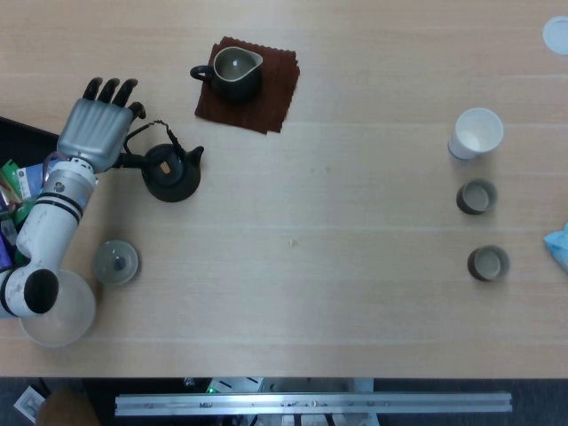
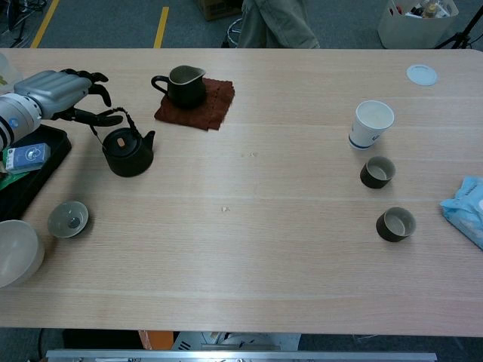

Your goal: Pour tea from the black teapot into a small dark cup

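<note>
Teapot handle beside robot hand

The blue cloth right of the lower dark cup is cut by the frame edge; the clear bowl is clipped at left; contents of the black tray are partly hidden under the left arm
</note>
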